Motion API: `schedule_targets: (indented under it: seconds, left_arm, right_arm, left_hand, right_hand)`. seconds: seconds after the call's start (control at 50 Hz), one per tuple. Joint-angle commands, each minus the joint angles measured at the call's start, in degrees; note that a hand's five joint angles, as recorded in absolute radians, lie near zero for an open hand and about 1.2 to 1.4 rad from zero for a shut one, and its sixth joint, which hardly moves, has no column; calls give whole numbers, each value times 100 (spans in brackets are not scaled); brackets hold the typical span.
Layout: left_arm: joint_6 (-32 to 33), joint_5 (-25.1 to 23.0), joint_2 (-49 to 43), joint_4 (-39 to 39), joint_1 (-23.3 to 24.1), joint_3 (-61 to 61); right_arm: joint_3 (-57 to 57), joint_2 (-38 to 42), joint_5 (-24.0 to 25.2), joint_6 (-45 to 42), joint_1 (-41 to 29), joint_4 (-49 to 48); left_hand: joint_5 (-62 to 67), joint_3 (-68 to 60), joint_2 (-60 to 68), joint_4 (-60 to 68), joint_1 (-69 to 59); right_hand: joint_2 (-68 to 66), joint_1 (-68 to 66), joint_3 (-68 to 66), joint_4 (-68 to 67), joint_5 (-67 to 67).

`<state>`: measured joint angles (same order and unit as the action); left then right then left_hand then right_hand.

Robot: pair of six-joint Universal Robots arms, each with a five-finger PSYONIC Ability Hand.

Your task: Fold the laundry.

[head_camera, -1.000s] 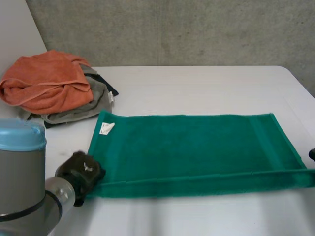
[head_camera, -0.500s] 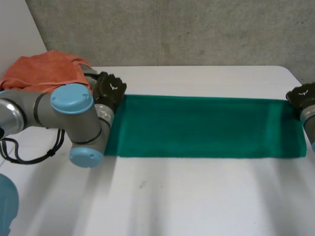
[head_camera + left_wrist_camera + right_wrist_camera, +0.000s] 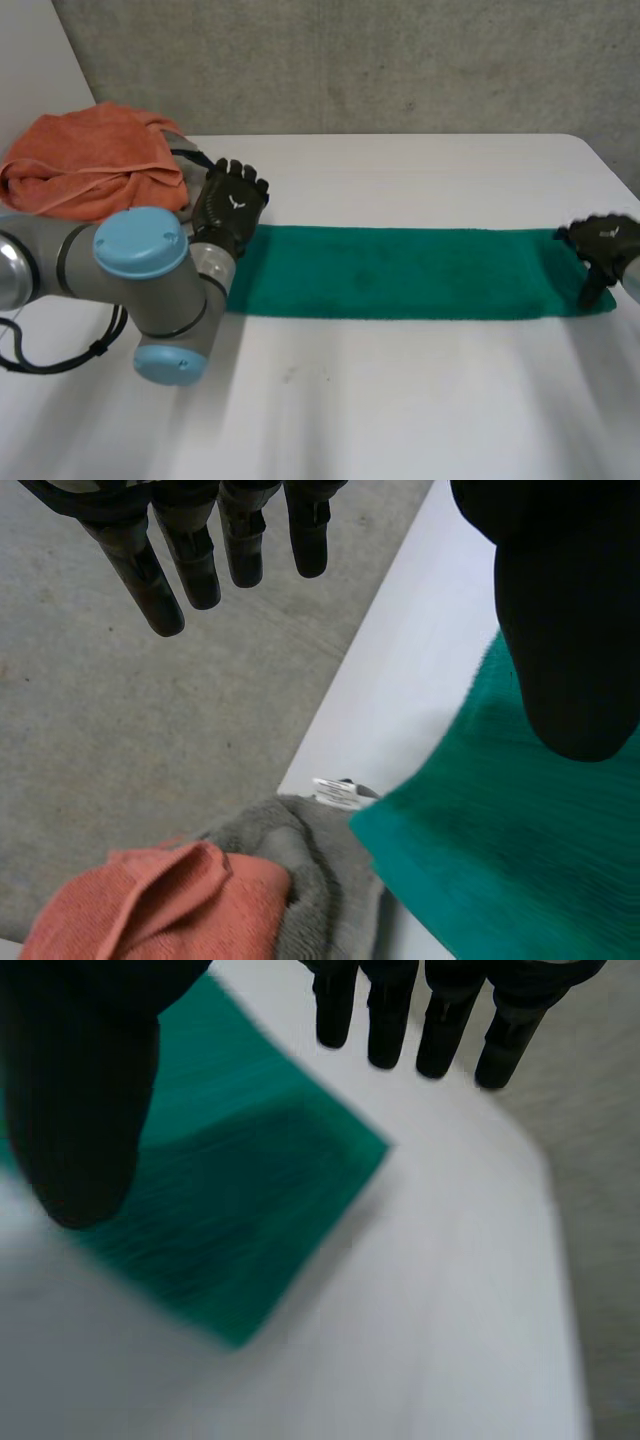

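A green towel [image 3: 400, 272] lies folded into a long narrow strip across the white table [image 3: 400, 400]. My left hand [image 3: 230, 205] hovers over the strip's left end, open, fingers [image 3: 190, 555] straight and thumb [image 3: 565, 630] apart, holding nothing; the towel's corner [image 3: 480, 860] lies below it. At the strip's right end my right hand [image 3: 603, 245] is open too. Its fingers [image 3: 440, 1020] and thumb [image 3: 75, 1100] are spread above the towel's far right corner [image 3: 250, 1210], clear of the cloth.
A heap of laundry sits at the table's back left: an orange towel [image 3: 90, 165] on top of a grey cloth [image 3: 320, 880] with a white label. The left arm's elbow [image 3: 150, 290] stands over the table's front left.
Both hands carried the towel's near edge over to the far edge, folding it to a narrow strip, then opened and let go. The strip has settled nearer than half a second ago.
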<state>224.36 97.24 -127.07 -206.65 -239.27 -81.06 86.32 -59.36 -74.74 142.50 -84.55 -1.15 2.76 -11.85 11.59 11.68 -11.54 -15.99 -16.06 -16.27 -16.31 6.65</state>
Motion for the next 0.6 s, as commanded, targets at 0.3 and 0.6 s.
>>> schedule_targets:
  seconds: [0.3,0.6]
  left_arm:
    - [-358,-30,630,-25,3,-595]
    - [-682,-12,1210,2,-58,-981]
  right_arm:
    - [149,-171,-990,-458,957,-1018]
    - [333,-796,-33,-1146,-1008,-1967]
  left_hand:
    - [-276,185,-159,-168,154]
    - [-276,185,-159,-168,154]
  right_hand:
    - [-6401,-6394,-6373,-6369,6335]
    - [-6401,-6394,-6373,-6369,6335]
